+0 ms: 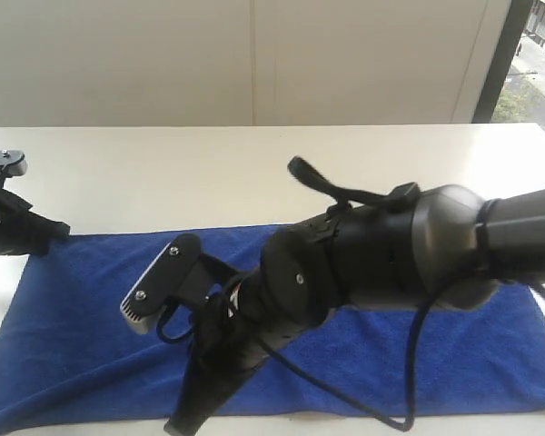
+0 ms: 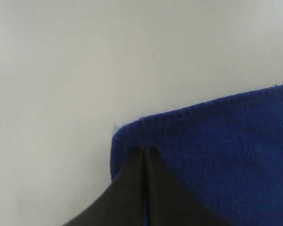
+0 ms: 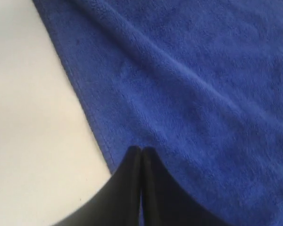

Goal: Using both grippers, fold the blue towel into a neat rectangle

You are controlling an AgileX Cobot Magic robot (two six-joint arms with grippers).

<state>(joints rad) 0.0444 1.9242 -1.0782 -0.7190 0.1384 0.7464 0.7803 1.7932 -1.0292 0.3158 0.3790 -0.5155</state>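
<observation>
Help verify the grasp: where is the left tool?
Far left in the exterior view, the black left tool pinches the upper-left corner of the royal-blue terry towel.

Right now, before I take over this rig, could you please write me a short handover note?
The left gripper is shut at the blue towel's back-left corner in the exterior view; whether it pinches cloth is unclear.
The right gripper, reaching across the middle, is shut at the front hem.
The towel lies spread flat on the white table.
Done: both grippers placed.
Left: every fold.
</observation>
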